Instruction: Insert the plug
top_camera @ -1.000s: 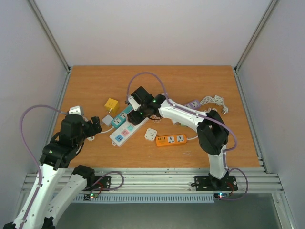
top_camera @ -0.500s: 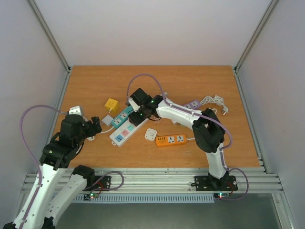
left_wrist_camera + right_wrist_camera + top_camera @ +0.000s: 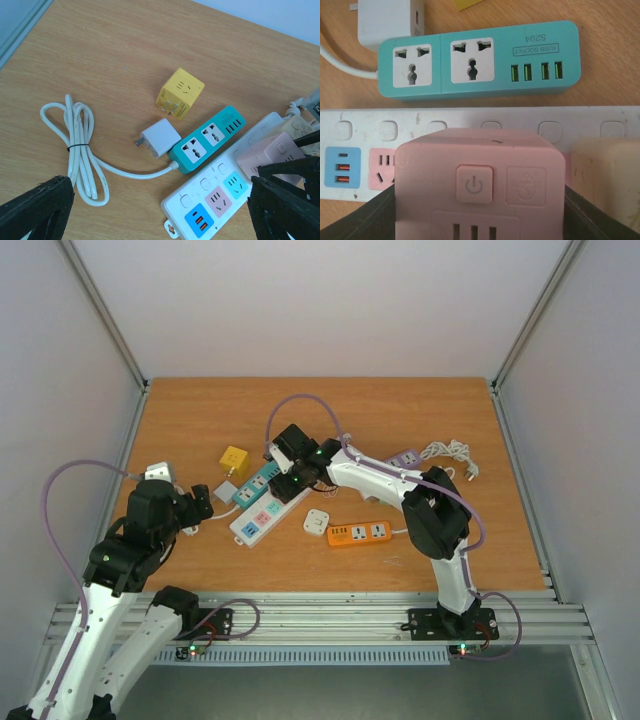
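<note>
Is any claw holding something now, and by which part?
The right claw grips the pink cube adapter by its two opposite sides; the left claw is open and empty.

Teal power strip point(image 3: 480, 57): printed label point(image 3: 536, 44) seen at 1 o'clock in right wrist view, upside down, read as "USB SOCKET" and "S204", set just above four green USB ports.

Pink cube adapter point(image 3: 480, 185): power symbol embossed on square button point(image 3: 474, 184) near centre of face. Anchor emblem point(image 3: 526, 186) embossed at 3 o'clock of button; tiny lettering under anchor not legible.

Markings in top and left wrist views too small to be read.
</note>
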Motion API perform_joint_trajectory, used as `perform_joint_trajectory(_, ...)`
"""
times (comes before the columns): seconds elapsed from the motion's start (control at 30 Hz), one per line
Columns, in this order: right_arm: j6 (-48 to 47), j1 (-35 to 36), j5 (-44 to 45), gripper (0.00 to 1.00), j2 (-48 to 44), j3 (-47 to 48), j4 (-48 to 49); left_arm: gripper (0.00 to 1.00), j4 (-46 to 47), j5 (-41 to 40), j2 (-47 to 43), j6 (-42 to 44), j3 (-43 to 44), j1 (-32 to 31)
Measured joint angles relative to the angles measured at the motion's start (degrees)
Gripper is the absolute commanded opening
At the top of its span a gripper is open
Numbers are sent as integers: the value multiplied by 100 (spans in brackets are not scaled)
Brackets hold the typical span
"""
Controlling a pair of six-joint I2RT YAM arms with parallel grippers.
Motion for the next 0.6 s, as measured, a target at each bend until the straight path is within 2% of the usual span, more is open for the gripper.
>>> perform_joint_trajectory(0.6, -4, -13, -46, 41, 0, 20, -195, 95, 0, 0, 0, 0, 0, 0)
